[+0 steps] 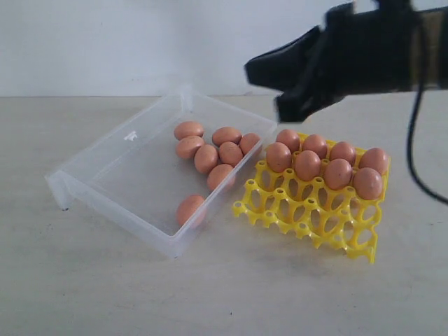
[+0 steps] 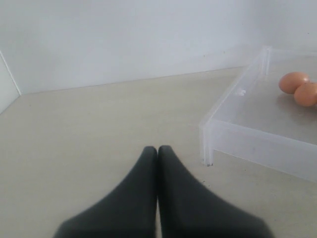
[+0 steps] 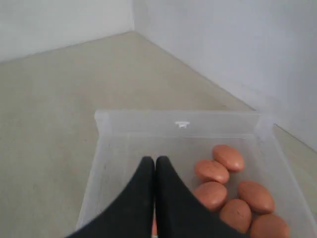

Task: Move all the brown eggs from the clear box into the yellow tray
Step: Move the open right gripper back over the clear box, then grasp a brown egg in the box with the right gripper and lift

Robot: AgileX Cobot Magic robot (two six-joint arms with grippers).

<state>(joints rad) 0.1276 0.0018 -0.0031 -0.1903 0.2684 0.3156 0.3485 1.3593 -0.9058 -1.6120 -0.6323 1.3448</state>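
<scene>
The clear box (image 1: 105, 150) lies left of centre and holds several brown eggs (image 1: 206, 158), most bunched at its far right end and one (image 1: 190, 209) alone near the front wall. Right beside it stands the yellow tray (image 1: 308, 213), with several brown eggs (image 1: 307, 165) filling its two back rows; its front cells are empty. My right gripper (image 1: 255, 70) hangs shut above the box's far corner; in the right wrist view its shut tips (image 3: 155, 159) are over the box floor (image 3: 124, 163) beside the eggs (image 3: 212, 170). My left gripper (image 2: 157, 148) is shut and empty, over the table near the box's corner (image 2: 205, 144).
A pale table (image 1: 210, 294) carries everything, and a white wall (image 1: 105, 42) runs along its back edge. A black cable (image 1: 418, 140) hangs from the right arm at the right edge. Two eggs (image 2: 294, 82) show inside the box in the left wrist view.
</scene>
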